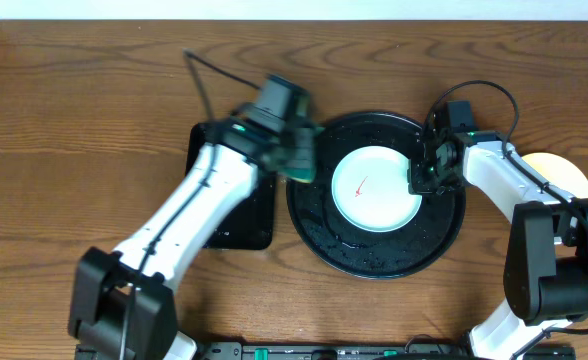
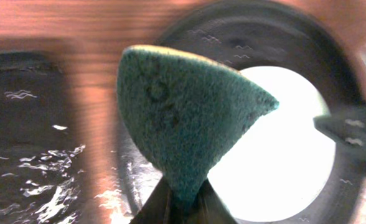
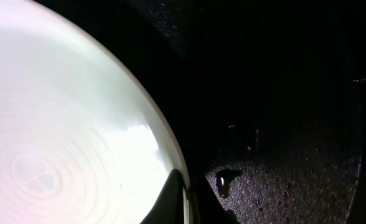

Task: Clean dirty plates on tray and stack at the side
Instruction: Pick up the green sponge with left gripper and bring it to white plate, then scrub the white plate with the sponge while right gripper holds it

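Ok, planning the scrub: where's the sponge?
Overhead view: the green sponge is held by the left gripper above the left rim of the round tray, beside the plate.

Large round glossy black tray (image 1: 374,268): holding the pale mint round plastic plate (image 1: 376,188).
Smaller black rectangular tray (image 1: 242,228): just left of it.
Pale yellow round plate (image 1: 571,172): right of it, apart.

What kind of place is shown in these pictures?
Probably a robot test bench for dishwashing practice: a wooden table, a wet round black tray holding a stained plate, and a green sponge.
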Controlling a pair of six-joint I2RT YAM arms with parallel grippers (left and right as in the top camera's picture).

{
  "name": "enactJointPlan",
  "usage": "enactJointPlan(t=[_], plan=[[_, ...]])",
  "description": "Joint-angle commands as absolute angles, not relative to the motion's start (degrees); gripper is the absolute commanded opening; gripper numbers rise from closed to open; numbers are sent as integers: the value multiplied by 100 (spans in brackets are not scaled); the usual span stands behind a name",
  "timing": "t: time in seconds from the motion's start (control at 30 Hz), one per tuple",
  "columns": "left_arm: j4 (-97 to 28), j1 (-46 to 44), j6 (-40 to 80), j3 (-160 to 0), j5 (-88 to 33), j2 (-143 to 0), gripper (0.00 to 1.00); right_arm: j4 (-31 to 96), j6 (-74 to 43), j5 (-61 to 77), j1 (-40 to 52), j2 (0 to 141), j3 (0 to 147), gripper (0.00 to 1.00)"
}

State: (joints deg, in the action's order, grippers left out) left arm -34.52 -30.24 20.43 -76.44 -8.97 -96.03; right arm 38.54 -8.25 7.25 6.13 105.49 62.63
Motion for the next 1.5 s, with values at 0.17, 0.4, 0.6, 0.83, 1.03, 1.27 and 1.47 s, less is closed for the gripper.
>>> enactJointPlan(t=[0.17, 0.4, 0.6, 0.83, 1.03, 1.27, 1.47], plan=[[-2316, -3957, 2908, -7710, -1557, -10602, 8, 3905, -937, 672, 714, 10748, 6208, 1], [-1498, -4320, 3457, -7712, -2320, -11515, 8, 3903, -937, 672, 766, 10748, 6208, 1], [-1389, -4329, 3824, -7712, -2473, -12073, 8, 3922, -937, 674, 766, 10748, 6208, 1], [-2832, -3968, 3260, -7918, -357, -12116, 8, 3964, -937, 670, 766, 10748, 6208, 1], [-3612, -4012, 2611, -8243, 1219, -12116, 8, 3959, -937, 670, 766, 10748, 6208, 1], [-3334, -4195, 2630, -8252, 447, -12145, 7, 3959, -934, 666, 766, 10748, 6208, 1], [-2429, -4403, 3435, -8230, -2018, -12230, 8, 3962, -934, 668, 766, 10748, 6208, 1]])
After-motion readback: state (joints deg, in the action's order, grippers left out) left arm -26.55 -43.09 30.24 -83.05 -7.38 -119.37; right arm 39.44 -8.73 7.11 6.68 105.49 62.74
